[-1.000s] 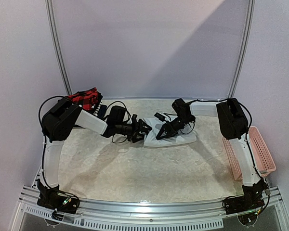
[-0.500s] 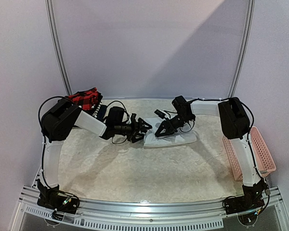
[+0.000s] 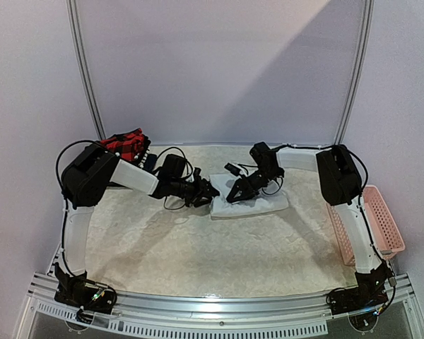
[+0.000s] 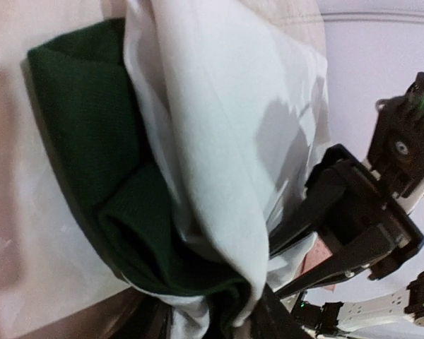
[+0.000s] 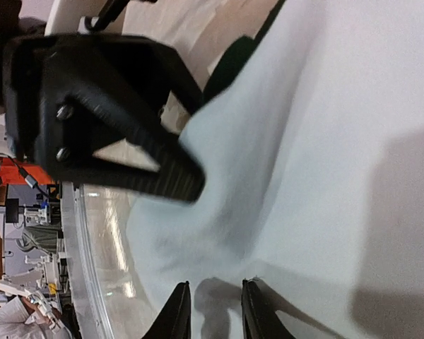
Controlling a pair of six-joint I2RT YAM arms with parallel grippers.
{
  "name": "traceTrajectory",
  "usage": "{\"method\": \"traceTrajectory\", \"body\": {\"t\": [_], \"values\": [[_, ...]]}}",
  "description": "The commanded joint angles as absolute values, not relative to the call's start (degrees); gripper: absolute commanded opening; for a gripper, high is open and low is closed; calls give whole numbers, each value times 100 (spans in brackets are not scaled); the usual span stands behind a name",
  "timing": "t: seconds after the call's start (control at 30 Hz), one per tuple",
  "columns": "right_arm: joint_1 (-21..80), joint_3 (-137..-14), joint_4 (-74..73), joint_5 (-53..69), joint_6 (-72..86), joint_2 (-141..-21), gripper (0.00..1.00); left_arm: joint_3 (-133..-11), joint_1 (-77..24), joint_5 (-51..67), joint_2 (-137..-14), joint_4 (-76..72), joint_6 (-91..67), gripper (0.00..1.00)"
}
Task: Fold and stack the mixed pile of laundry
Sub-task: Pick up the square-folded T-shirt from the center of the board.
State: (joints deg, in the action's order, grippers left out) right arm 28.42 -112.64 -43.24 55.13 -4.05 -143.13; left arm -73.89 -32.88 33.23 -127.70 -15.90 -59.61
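Note:
A folded white tee (image 3: 260, 205) lies at the table's middle back. In the left wrist view, the white tee (image 4: 219, 127) shows a dark green sleeve (image 4: 85, 134) tucked under its edge. My left gripper (image 3: 212, 191) is at the tee's left edge, and in its own view the left gripper (image 4: 212, 321) is closing on a bunched fold of white and green cloth. My right gripper (image 3: 231, 197) hovers low over the same end of the tee. In the right wrist view, the right gripper (image 5: 212, 311) has its jaws slightly apart, with nothing between them. A red-and-black plaid shirt (image 3: 124, 143) lies at the back left.
A pink slatted basket (image 3: 383, 224) stands at the right table edge beside the right arm. Dark folded clothes (image 3: 150, 162) lie next to the plaid shirt. The two grippers are close together, almost tip to tip.
My left gripper has stayed at the tee's left edge and partly closed its jaws on the cloth. My right gripper has shifted slightly back and left.

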Motion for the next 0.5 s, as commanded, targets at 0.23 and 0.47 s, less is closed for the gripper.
{"method": "traceTrajectory", "body": {"t": [0.23, 0.47], "values": [[1294, -9789, -6323, 5274, -2503, -11180, 28, -8433, -3284, 2667, -12923, 1308, -4272, 3], [1105, -8803, -6282, 4762, -3012, -10010, 29, -9261, -3015, 1339, -12287, 3635, -2690, 0]]}}
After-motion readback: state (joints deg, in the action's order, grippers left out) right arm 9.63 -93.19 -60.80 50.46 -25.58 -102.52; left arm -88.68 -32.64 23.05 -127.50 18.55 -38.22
